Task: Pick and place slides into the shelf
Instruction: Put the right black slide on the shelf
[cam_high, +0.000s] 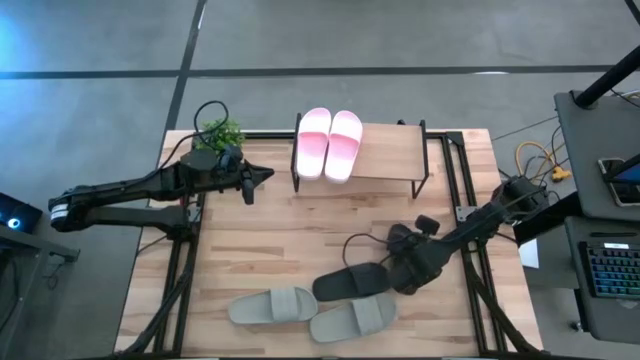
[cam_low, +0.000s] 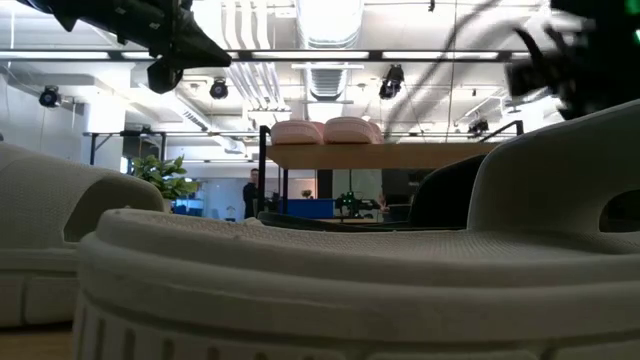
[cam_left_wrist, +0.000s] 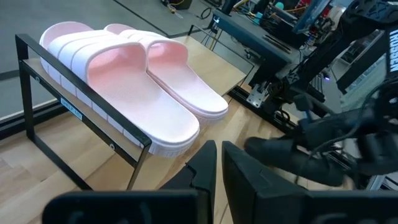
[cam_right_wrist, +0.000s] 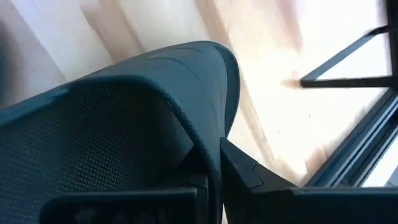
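My right gripper (cam_high: 392, 275) is clenched on a black slide's (cam_high: 350, 283) strap, pickup step; next, lift toward the shelf (cam_high: 385, 152) beside the pink pair (cam_high: 328, 142); left gripper (cam_high: 262, 176) closed, idle.

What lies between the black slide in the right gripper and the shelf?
In the high view, only bare tabletop lies between the black slide, held by the right gripper, and the shelf.

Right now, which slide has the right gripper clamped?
The black slide at the table's front; the right gripper is shut on its strap. The grey-green pair lies loose, the pink pair sits shelved.
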